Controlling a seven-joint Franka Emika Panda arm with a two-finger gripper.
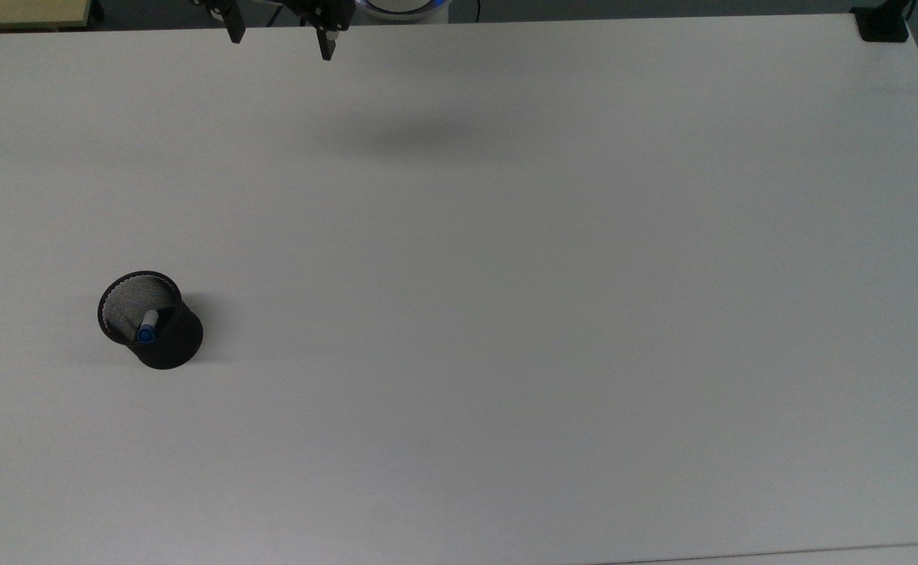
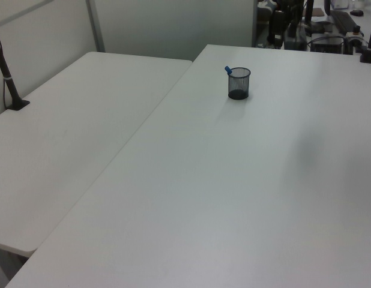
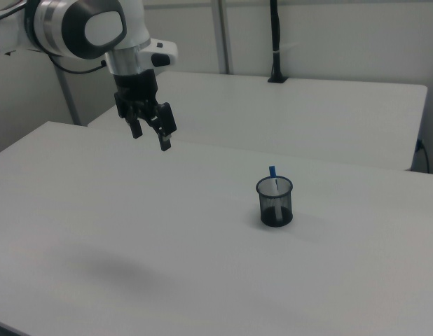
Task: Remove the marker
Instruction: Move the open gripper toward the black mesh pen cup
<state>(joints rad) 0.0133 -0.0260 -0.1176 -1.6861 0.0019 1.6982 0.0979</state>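
The marker point(image 1: 147, 325) is seen standing inside a black mesh cup point(image 1: 162, 339) on the white tabletop point(image 1: 506, 275), blue cap end up, leaned against the cup's rim. In the right view the blue tip point(image 3: 272, 170) is seen poking above the rim at the far side of the cup point(image 3: 275, 203); in the left view it point(image 2: 228, 69) sticks out at the cup's point(image 2: 239, 83) upper left edge. The cup is placed upright toward the top view's left, well apart from everything else.

The gripper point(image 1: 280, 38) is held in the air at the top view's upper edge, far from the cup. In the right view the gripper point(image 3: 151, 133) is seen hanging from the white arm point(image 3: 83, 28) above the tabletop, at the right view's left, fingers pointed down. The fingers point(image 3: 166, 140) are spread wide apart and nothing is held between them. A soft shadow point(image 1: 420, 141) is cast on the tabletop. A second white table point(image 2: 59, 138) is butted alongside, at the left view's left, with a black clamp post point(image 2: 8, 78) on it.
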